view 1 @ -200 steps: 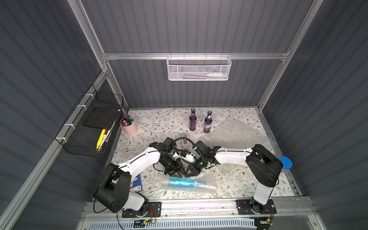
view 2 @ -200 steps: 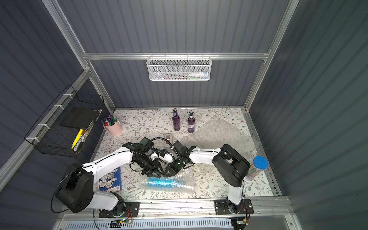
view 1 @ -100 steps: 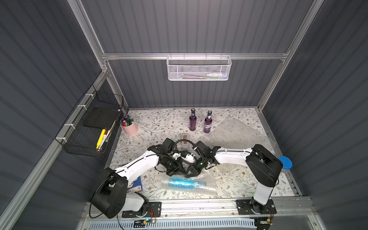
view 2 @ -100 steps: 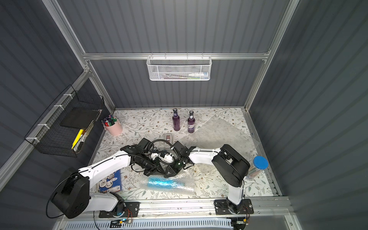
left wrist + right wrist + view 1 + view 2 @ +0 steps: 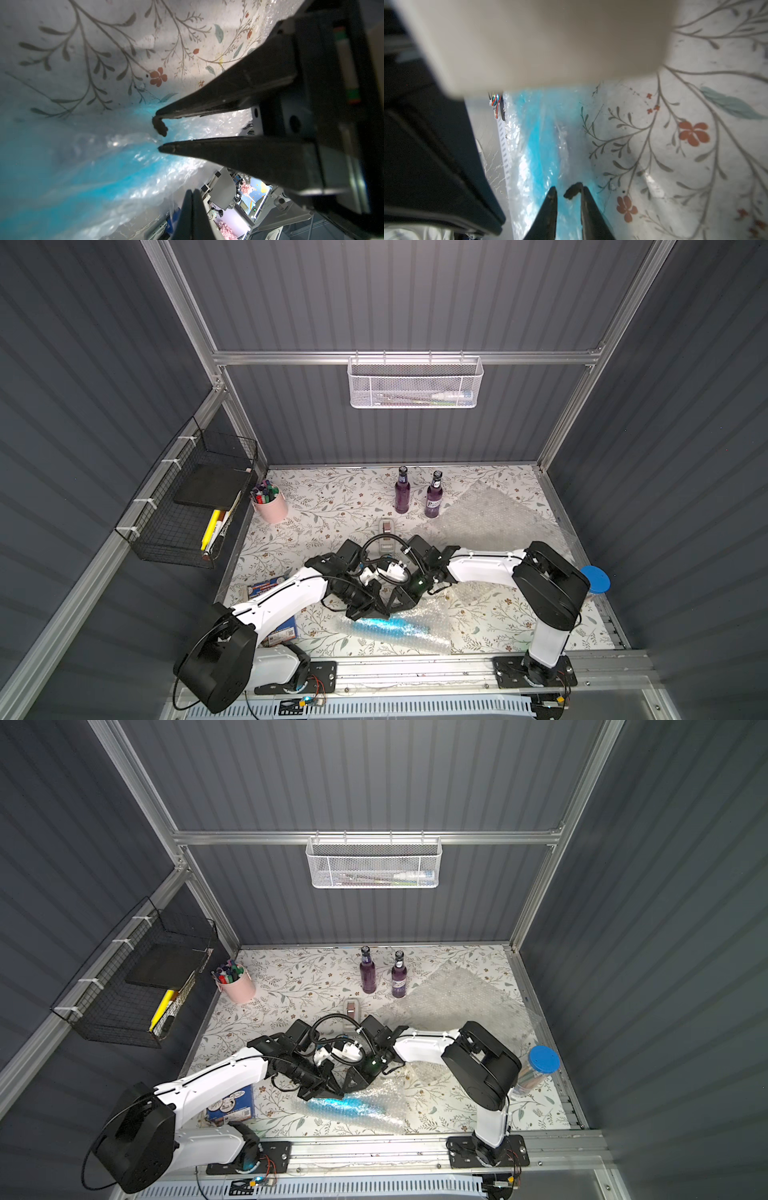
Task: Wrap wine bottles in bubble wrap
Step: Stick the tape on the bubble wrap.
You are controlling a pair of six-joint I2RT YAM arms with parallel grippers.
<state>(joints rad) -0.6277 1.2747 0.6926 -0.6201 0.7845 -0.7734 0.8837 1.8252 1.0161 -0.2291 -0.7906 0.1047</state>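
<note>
Blue bottle (image 5: 384,624), rolled in bubble wrap (image 5: 432,637), lies well in front of the tape dispenser (image 5: 386,530).
Left gripper (image 5: 191,192) closed, right gripper (image 5: 568,190) jaws narrowly parted; both at the bottle's dispenser-facing side.

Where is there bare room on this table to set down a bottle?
Bare: between the pink cup and the purple bottles; also between the wrapped blue bottle and the right arm's base. Crowded: the middle, where that arm meets the left arm over the bottle.
</note>
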